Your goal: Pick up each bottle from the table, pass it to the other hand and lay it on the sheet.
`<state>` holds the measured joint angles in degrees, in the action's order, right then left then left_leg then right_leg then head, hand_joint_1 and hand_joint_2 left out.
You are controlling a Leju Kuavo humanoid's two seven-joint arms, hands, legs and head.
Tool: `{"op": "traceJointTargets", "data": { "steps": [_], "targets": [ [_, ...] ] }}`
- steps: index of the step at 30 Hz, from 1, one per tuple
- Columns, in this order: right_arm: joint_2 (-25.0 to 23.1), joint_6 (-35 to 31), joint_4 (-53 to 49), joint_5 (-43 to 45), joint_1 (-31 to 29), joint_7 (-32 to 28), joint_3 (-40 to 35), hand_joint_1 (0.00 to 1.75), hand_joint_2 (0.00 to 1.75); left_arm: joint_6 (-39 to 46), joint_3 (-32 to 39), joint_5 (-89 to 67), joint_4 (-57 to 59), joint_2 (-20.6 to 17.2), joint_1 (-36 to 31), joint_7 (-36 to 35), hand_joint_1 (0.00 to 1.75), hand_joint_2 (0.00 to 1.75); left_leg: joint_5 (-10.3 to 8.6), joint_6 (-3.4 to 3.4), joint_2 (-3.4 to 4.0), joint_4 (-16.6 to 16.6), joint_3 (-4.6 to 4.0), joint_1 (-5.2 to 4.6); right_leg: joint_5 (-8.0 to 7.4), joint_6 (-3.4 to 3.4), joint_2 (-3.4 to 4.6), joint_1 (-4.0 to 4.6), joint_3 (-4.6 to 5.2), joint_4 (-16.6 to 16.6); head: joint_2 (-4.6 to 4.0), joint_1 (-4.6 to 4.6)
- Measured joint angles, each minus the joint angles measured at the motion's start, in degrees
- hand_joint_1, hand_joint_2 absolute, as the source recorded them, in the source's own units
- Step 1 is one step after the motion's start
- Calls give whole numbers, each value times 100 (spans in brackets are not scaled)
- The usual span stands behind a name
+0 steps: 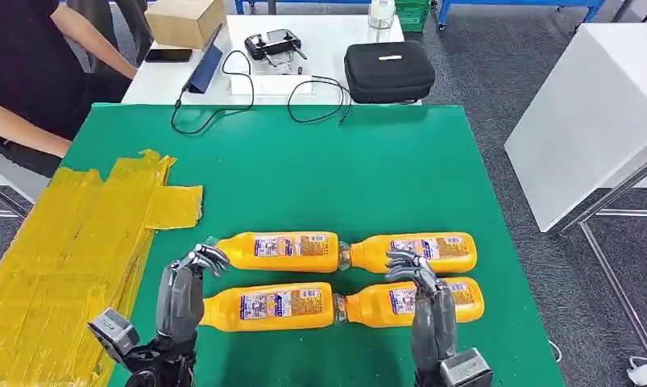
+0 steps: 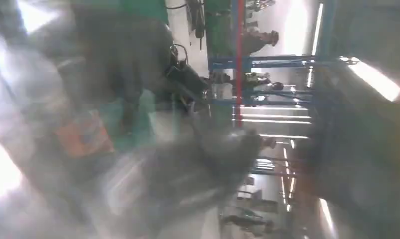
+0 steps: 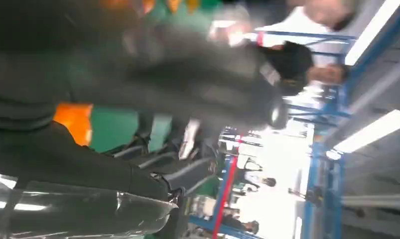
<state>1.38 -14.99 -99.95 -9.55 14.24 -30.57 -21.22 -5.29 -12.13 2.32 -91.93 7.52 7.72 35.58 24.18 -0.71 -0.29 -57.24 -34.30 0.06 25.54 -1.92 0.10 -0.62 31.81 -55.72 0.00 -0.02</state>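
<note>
Bottles (image 1: 281, 251) all four on green worktop (image 1: 320, 173), yellow sheet (image 1: 70, 242) bare.
Left hand (image 1: 192, 270), right hand (image 1: 416, 274): fingers released, nothing grasped.

4 orange bottles (image 1: 281, 251) lying in 2 rows on green table; yellow sheet (image 1: 70, 250) at left.

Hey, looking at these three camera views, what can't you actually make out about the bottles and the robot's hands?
- Left wrist view: motion blur smears the picture; whether the left hand touches a bottle is unclear.
- Right wrist view: blurred too; an orange patch shows, but the fingers' contact is unreadable.
- Head view: the right hand covers part of the near right bottle, so any grip is hidden.
- Head view: bottle labels are too small to read.
</note>
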Motion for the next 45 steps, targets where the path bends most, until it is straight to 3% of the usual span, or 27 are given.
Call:
{"op": "traceJointTargets", "data": {
  "steps": [4, 6, 10, 20, 28, 45],
  "targets": [
    [344, -376, -197, -1975, 180, 1338, -50, 0, 175, -29, 110, 50, 26, 4, 40, -9, 0, 0, 1, -1, -5, 0, -2, -1, 0, 0, -1, 0, 0, 1, 0, 0],
    [591, -532, -302, -2527, 273, 1720, -63, 0, 175, -79, 177, 52, 44, 4, 71, -9, 0, 0, 1, -1, -5, 0, -3, -2, 0, 0, -1, -1, 0, 1, 0, 0],
    [921, -602, -451, -2816, 355, 2006, -74, 0, 175, -138, 263, 50, 52, 11, 99, -9, 0, 0, 1, -2, -1, 0, -1, -3, 0, -1, 0, -1, 1, 1, 0, 0],
    [1817, -374, -737, -3692, 558, 3359, -179, 0, 175, -313, 542, -2, 52, 162, 150, -164, 0, 0, 1, -2, -2, -1, -1, -3, 0, -1, 0, -1, -1, 1, 0, 0],
    [2142, 118, -737, -3773, 546, 3731, -124, 0, 175, -411, 654, -18, 52, 227, 194, -214, 0, 0, 1, -2, -2, 0, -1, -3, 0, -1, 0, 0, -1, 1, 0, -2],
    [2146, 1118, 284, -3685, -100, 3582, 463, 0, 175, -557, 715, -15, 52, 264, 167, -313, 0, 0, 0, -3, -3, -2, 0, -3, -2, -4, 0, 0, -2, 1, 0, 0]
  ]
}}
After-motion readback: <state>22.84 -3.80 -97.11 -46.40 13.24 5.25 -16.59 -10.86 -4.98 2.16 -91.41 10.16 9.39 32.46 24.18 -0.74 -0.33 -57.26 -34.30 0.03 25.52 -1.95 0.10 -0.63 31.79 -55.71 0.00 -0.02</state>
